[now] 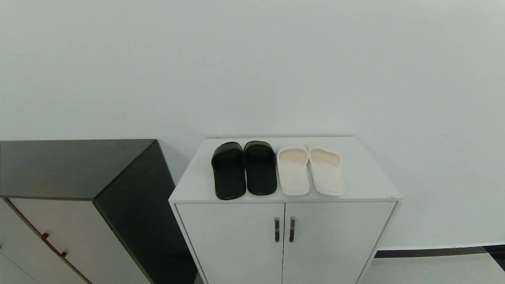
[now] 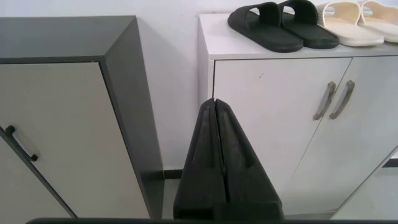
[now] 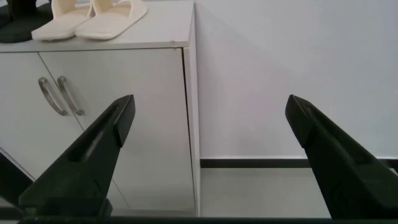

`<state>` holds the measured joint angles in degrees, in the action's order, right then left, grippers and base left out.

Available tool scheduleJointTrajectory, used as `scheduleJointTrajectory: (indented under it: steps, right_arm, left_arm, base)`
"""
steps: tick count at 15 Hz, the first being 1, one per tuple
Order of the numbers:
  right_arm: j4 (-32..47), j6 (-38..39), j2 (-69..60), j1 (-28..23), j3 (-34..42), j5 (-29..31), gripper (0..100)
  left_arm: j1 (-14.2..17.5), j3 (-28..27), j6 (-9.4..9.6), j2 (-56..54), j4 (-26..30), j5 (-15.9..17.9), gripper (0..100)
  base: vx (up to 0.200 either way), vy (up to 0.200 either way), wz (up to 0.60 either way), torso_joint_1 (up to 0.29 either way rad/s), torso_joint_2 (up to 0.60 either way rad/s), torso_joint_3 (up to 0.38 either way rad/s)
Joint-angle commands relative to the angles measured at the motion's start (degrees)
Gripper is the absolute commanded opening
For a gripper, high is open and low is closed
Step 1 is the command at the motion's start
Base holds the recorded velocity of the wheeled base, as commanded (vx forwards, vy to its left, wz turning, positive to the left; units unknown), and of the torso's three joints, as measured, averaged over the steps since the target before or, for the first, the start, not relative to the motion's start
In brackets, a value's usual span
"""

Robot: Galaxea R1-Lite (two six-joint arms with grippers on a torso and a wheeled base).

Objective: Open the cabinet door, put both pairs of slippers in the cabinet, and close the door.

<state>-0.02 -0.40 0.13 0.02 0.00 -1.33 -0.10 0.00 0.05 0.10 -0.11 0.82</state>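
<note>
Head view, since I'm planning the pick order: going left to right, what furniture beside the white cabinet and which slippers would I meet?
Dark-topped cabinet → black slippers → cream slippers.

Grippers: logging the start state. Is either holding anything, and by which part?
Nothing is held: left gripper shut, empty; right gripper open; black slippers and cream slippers lie on the cabinet.

we see two pairs of slippers side by side on top of the cabinet (image 1: 371, 173), the left pair (image 1: 244, 170) just beside the right pair (image 1: 309, 169), toes toward the wall (image 1: 252, 59) behind. under them the left door (image 1: 232, 240) and right door (image 1: 335, 236) meet mid-front, handles (image 1: 284, 229) flanking the seam. a chest (image 1: 79, 165) stands near the cabinet's left, against the same wall.
</note>
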Motion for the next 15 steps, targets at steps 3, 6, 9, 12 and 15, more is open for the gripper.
scheduleJointTrajectory:
  steps: [3,6,9,12,15]
  right_arm:
    - [-0.4,0.0,-0.1,0.0,-0.3,0.4,100]
    - [2.7,7.9,7.8,0.9,-17.4,-1.6,100]
    - [1.9,7.0,27.2,1.6,-19.2,-15.9,100]
    - [-7.2,6.6,40.3,8.1,-20.2,-16.9,100]
    - [-7.6,7.3,50.4,16.9,-25.6,-11.7,100]
  left_arm:
    - [0.0,0.0,0.13,0.0,-0.1,0.0,0]
    - [0.0,0.0,0.65,0.0,0.0,0.1,0]
    - [0.0,0.0,2.06,0.1,0.0,0.2,0]
    - [0.0,0.0,3.2,0.1,0.0,1.4,0]
    - [0.0,0.0,3.2,0.1,0.0,1.5,0]
  base:
    - [0.0,0.0,0.0,0.0,0.0,0.0]
    - [0.0,0.0,0.0,0.0,0.0,0.0]
    - [0.0,0.0,0.0,0.0,0.0,0.0]
    - [0.0,0.0,0.0,0.0,0.0,0.0]
    - [0.0,0.0,0.0,0.0,0.0,0.0]
